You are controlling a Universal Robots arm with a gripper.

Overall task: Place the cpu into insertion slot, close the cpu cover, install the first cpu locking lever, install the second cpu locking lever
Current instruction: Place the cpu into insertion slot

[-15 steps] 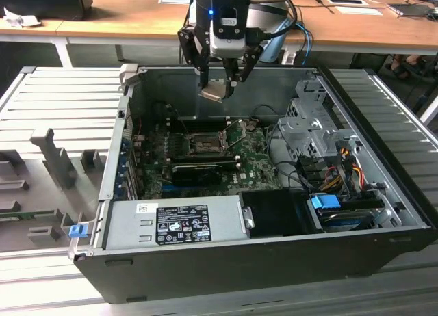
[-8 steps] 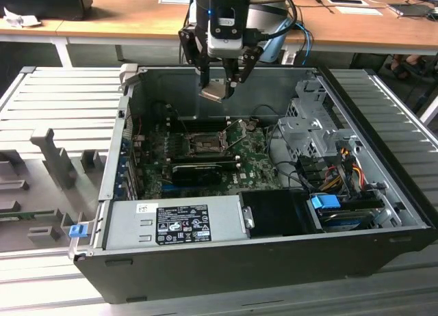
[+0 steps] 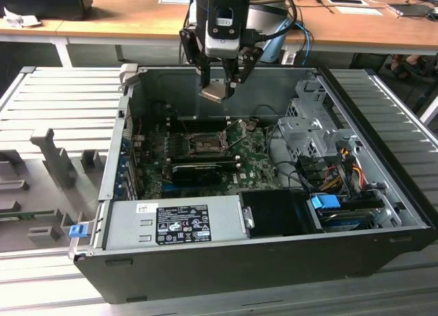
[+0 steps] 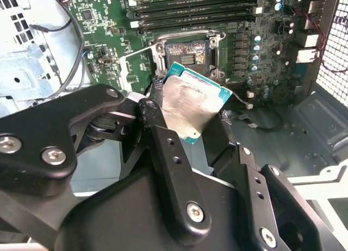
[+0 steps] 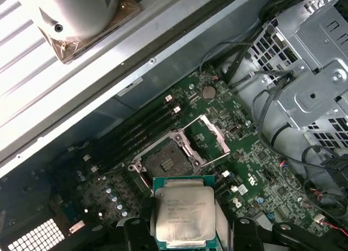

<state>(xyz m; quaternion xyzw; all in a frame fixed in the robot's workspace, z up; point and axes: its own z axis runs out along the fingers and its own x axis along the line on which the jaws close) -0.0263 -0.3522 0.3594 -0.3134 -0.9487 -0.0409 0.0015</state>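
Your gripper point(image 3: 220, 90) hangs over the open computer case point(image 3: 274, 261), and it is clamped on the cpu point(image 3: 213, 91), with a finger on each of two opposite edges. In both wrist views you see the chip tilted between the black fingers, its silver-grey face point(image 5: 182, 213) and green-edged border point(image 4: 193, 101) plain to read against the board below. It is in the air, well clear of the motherboard point(image 3: 254, 152) and touching nothing but the gripper.

The insertion slot point(image 5: 166, 159) lies bare beneath it, its dark square contact field showing inside the metal rim. In the exterior view the slot point(image 3: 205, 139) sits below the chip, near the middle of the board. The cpu cover point(image 5: 215, 132) is swung up and open on its hinge beside the slot; in the exterior view it stands as a thin frame point(image 3: 236, 131) on the slot's side towards that view's right.

The memory slots point(image 4: 190, 6) run along one side of the slot, and a black card point(image 3: 198, 171) lies across the board on the other side.
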